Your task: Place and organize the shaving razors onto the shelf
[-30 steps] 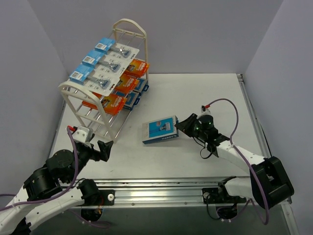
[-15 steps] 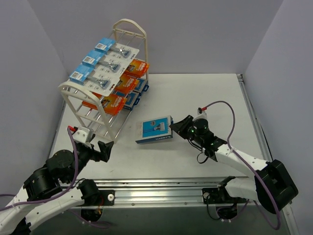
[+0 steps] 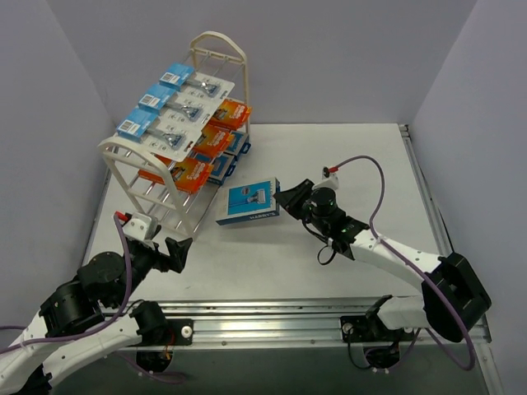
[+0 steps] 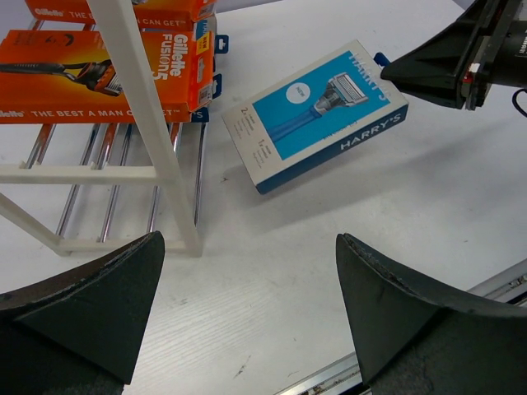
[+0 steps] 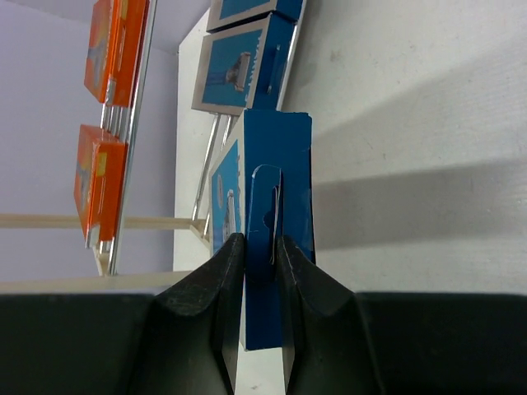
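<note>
A blue-and-white razor box (image 3: 249,202) (image 4: 317,111) hangs tilted well above the table, close to the shelf's near right corner. My right gripper (image 3: 284,197) (image 5: 259,247) is shut on the hang tab at the box's (image 5: 276,156) end. The cream shelf (image 3: 123,149) (image 4: 140,107) stands at the back left. White blister cards (image 3: 177,107) fill its top tier, orange boxes (image 3: 202,144) (image 4: 99,70) lie on the middle tier, and blue boxes (image 3: 228,164) (image 5: 243,62) lie on the lowest. My left gripper (image 3: 177,251) (image 4: 247,243) is open over bare table in front of the shelf.
A metal rail (image 3: 272,317) runs along the table's near edge and another (image 3: 424,189) along its right side. Grey walls close in the back and both sides. The right arm's cable (image 3: 375,177) loops above its wrist.
My right gripper has carried the blue-and-white box leftwards and a little back, closer to the shelf. The left arm has not moved.
</note>
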Available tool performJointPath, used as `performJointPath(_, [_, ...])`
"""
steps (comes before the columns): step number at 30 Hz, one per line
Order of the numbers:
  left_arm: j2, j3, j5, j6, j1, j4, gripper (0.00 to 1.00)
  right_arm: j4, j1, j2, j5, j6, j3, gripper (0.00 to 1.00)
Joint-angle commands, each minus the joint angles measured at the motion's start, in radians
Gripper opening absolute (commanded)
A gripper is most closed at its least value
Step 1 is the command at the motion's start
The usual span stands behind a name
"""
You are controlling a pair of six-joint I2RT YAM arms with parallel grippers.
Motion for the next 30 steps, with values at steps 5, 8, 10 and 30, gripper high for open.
performJointPath(5, [-0.006,0.014,-0.003,0.007,-0.009,0.031,0.94,0.133,0.049,0.146,0.11,0.01,0.138,0.0])
performJointPath(8, [-0.008,0.014,-0.003,0.007,-0.013,0.031,0.94,0.176,0.069,0.194,0.125,0.02,0.168,0.0])
performJointPath(10, [-0.009,0.014,-0.003,0.005,-0.013,0.031,0.94,0.202,0.083,0.243,0.128,0.037,0.178,0.0])
performJointPath(30, [-0.014,0.014,-0.004,0.007,-0.047,0.031,0.94,0.354,0.135,0.458,0.171,0.094,0.274,0.0])
